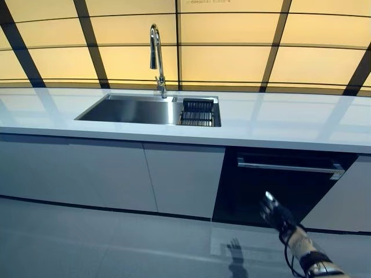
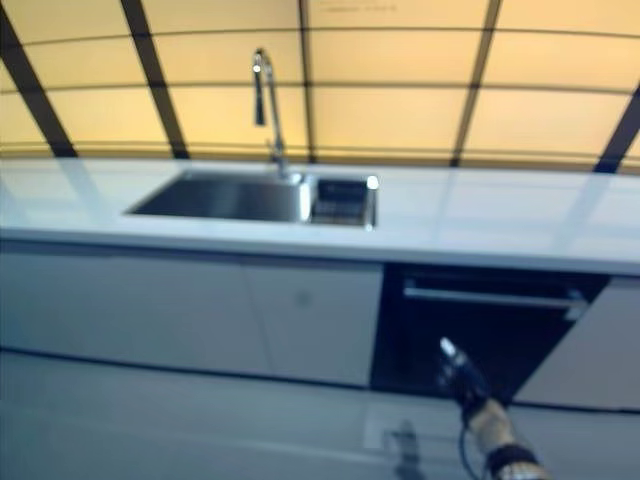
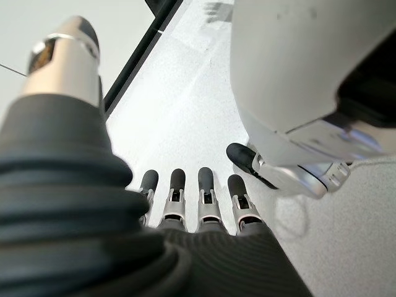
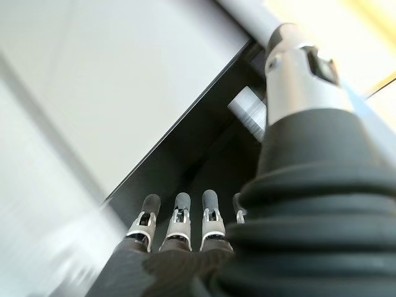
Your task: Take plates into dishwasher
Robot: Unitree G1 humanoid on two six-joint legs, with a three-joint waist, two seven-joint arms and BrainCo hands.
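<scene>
Right hand raised toward a closed dishwasher; no plates in sight.

A long white countertop (image 1: 278, 119) spans the middle of the frame, with pale cabinet doors (image 1: 116, 174) below it at left. The dark dishwasher (image 1: 278, 188) fills the lower right, its door closed and its silver bar handle (image 1: 290, 168) running across the top edge; the door must probably come open before anything can be loaded. A steel sink (image 1: 130, 110) sits upper left of centre, with a dark drain basket (image 1: 197, 112) in its right end and a tall faucet (image 1: 156, 58) behind. The right hand (image 1: 275, 213) rises from the lower right, fingers straight and relaxed, holding nothing, below the handle and apart from it, apparently on its way there. The left hand (image 3: 185, 198) shows only in its wrist view, hanging over the floor, fingers likewise straight and empty. No plates are visible on the counter or in the sink.
</scene>
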